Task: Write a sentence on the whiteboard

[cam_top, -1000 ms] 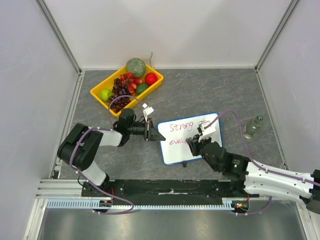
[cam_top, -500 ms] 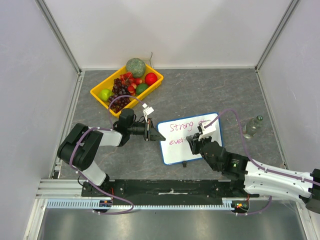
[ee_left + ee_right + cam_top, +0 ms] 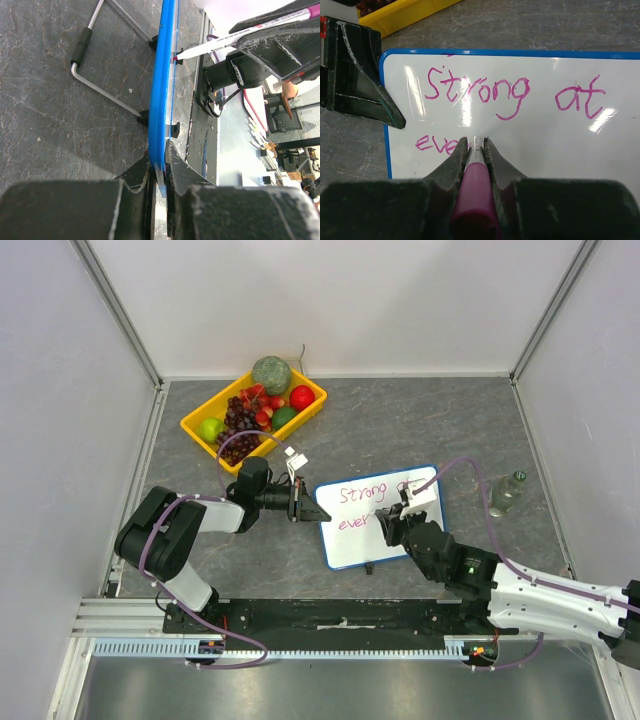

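The whiteboard [image 3: 350,548] stands propped up on the grey table in front of the arms, blue rim all round. The sentence reads "Strong at" [image 3: 480,90] on the top line and "ever" [image 3: 437,144] starts the second line; its last letter is partly hidden behind my fingers. My left gripper [image 3: 318,512] is shut on the board's left rim [image 3: 162,75], its jaws pinching the blue edge [image 3: 159,165]. My right gripper [image 3: 388,525] is shut on a pink marker [image 3: 476,185], tip on the board just right of "ever" [image 3: 476,142]. The marker also shows in the left wrist view [image 3: 240,40].
A yellow tray [image 3: 195,420] of fruit stands at the back left. A small clear bottle [image 3: 505,493] stands right of the board. A wire stand [image 3: 100,85] sticks out under the board. Enclosure walls close in the table on three sides.
My right gripper has shifted slightly to the right along the second line with the marker. The left gripper and the board have not moved.
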You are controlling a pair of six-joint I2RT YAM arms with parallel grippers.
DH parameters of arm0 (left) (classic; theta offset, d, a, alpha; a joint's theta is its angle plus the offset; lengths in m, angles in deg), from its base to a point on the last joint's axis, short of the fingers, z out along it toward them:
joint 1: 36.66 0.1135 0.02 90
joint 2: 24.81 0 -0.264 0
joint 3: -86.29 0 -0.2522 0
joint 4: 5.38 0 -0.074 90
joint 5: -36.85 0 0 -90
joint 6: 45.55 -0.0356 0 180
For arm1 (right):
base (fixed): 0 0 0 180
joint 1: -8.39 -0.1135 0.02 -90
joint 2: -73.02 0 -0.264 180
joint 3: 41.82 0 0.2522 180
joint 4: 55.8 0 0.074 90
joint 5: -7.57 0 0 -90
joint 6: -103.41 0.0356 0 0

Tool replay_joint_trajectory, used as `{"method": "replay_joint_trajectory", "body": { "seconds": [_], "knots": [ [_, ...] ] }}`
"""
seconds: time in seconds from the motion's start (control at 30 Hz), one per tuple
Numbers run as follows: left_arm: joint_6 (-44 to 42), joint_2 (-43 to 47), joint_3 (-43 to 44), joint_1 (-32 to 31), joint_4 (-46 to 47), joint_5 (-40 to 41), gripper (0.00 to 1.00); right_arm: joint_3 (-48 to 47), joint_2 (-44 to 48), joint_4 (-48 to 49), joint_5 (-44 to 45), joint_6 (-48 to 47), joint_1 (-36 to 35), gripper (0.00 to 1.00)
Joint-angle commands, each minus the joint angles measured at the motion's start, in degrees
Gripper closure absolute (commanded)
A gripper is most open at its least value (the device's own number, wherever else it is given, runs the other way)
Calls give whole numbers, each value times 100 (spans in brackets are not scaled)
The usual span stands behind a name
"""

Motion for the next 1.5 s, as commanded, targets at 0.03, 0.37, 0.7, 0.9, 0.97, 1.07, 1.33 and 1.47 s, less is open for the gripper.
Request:
{"method": "replay_joint_trajectory", "body": {
  "seconds": [0.03,0.37,0.7,0.9,0.97,1.07,1.33,1.47],
  "knots": [
    [-425,-55,-66,7,-163,191,98,-45,88,2,211,-25,48,100],
    [-425,-64,-48,7,-163,182,98,-71,228,-104,-80,-52,48,100],
    [-425,-81,-48,7,-163,191,98,-88,370,-86,-18,-69,48,100],
    [-434,-55,-57,7,-163,182,98,43,185,46,26,10,57,100],
    [-425,-55,-57,-1,-163,182,98,96,185,46,35,45,66,100],
    [-425,-64,-57,-1,-163,182,98,158,202,19,17,98,57,100],
    [-425,-72,-66,7,-163,182,98,289,290,-305,-44,238,57,100],
    [-425,-72,-48,-1,-163,182,98,403,474,-464,-62,352,57,100]
  ]
}}
